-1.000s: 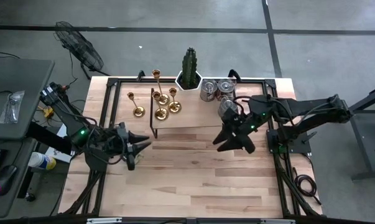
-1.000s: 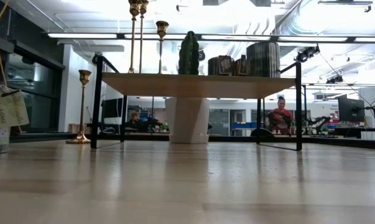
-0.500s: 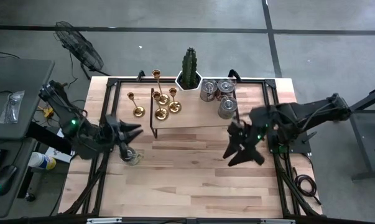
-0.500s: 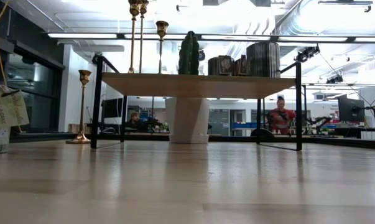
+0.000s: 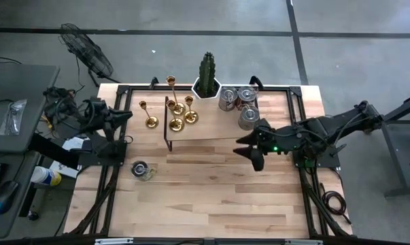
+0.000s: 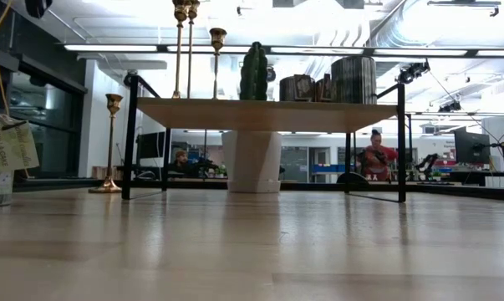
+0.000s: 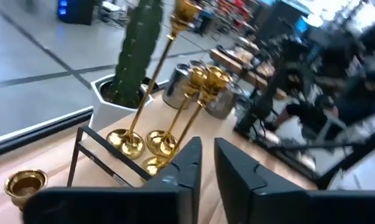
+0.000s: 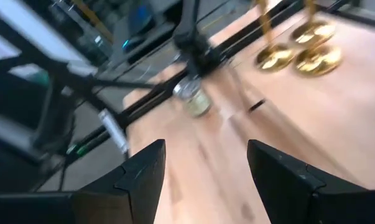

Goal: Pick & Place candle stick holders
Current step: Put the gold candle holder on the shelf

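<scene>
Now, the wooden worktop (image 5: 211, 197) carries a black-framed shelf (image 5: 215, 136) in the middle of its far edge. The left gripper (image 5: 125, 116) hangs over the far left corner of the worktop. In the left wrist view its fingers (image 7: 187, 171) stand almost together, with only a narrow slit between them and nothing inside. The right gripper (image 5: 249, 151) is over the right half of the worktop, just before the near edge of the shelf. Its fingers (image 8: 143, 174) are spread wide and they hold nothing.

A green cactus (image 5: 207, 70) in a white pot stands at the far edge, between the two ends of the shelf. Silver tins (image 5: 238, 102) are grouped on the right end of the shelf.

Three gold candle stick holders (image 5: 182, 114) stand close together on the left end of the shelf. A fourth holder (image 5: 149, 121) stands on the worktop itself, just beside the left end of the shelf and near the left gripper.

A small glass jar (image 5: 142, 170) sits near the left edge of the worktop. In the low view a paper tag (image 6: 7, 144) hangs at the left; its writing is too small to read.
</scene>
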Action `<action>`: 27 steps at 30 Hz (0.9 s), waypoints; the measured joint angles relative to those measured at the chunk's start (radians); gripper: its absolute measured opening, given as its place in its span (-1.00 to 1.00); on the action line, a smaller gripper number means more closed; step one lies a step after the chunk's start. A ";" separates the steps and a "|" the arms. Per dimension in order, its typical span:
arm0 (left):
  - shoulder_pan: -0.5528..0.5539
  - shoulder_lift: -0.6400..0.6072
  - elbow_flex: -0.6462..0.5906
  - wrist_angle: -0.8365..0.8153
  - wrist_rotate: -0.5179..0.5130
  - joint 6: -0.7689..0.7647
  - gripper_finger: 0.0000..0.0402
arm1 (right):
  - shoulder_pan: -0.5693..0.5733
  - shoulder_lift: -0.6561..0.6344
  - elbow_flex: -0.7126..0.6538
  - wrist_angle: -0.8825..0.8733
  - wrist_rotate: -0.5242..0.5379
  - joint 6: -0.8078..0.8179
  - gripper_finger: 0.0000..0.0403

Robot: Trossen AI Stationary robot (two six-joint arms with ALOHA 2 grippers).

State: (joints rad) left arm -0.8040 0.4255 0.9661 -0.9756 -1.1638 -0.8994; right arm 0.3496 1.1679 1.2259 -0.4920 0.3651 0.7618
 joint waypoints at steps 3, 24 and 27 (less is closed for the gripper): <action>0.000 -0.012 0.004 0.000 0.023 0.112 -0.91 | -0.012 0.000 0.000 0.010 0.068 0.007 0.09; 0.000 0.208 0.285 -0.229 -0.027 0.369 -0.12 | -0.018 0.130 0.000 -0.043 0.151 0.158 0.09; 0.000 0.211 0.390 -0.386 -0.011 0.235 0.01 | -0.010 0.130 0.000 -0.111 0.136 0.217 0.09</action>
State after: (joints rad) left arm -0.8043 0.6361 1.3556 -1.3616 -1.1752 -0.6644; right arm 0.3396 1.2980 1.2259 -0.6028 0.5015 0.9789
